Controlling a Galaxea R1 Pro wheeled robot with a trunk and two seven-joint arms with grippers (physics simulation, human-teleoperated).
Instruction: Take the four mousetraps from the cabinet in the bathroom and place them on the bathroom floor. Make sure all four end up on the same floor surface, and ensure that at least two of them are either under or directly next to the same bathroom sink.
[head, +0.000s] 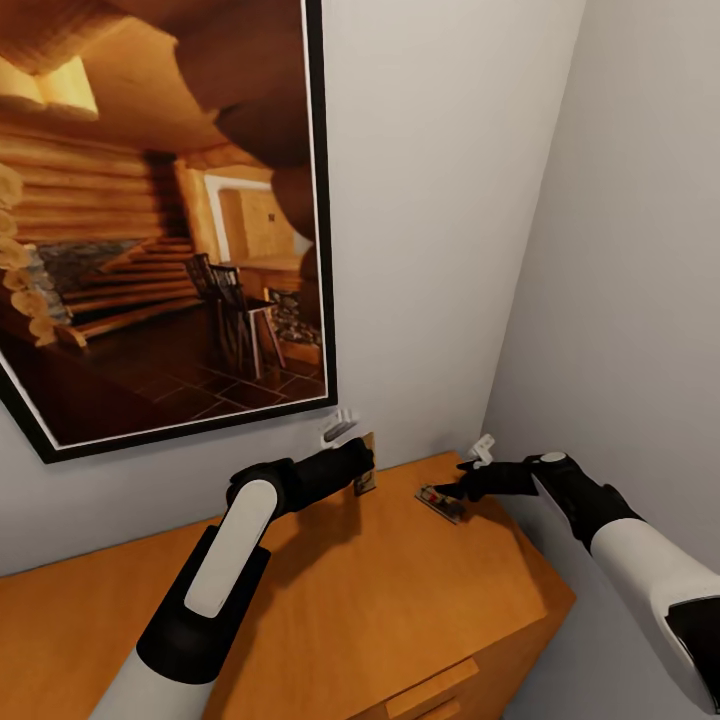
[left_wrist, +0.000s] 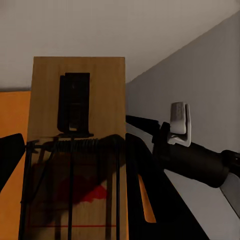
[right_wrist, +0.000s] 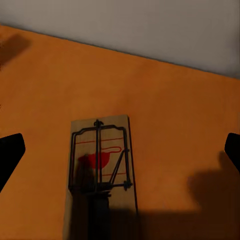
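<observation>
The orange-tan cabinet (head: 400, 600) stands in a wall corner, and both arms reach over its flat top. My left gripper (head: 356, 463) is shut on one mousetrap (head: 366, 481), holding it upright just above the back of the top. In the left wrist view that mousetrap (left_wrist: 75, 150) looms close, tan wood with a dark spring bar. A second mousetrap (head: 440, 503) lies flat near the top's right rear corner. My right gripper (head: 450, 491) hovers right at it, open. In the right wrist view this mousetrap (right_wrist: 100, 170) sits between the widely spread fingers (right_wrist: 10, 155).
A large framed picture (head: 160, 220) of a log interior hangs on the wall behind the cabinet. The side wall (head: 620, 250) closes in on the right, tight against my right arm. A drawer handle (head: 430, 690) shows on the cabinet's front.
</observation>
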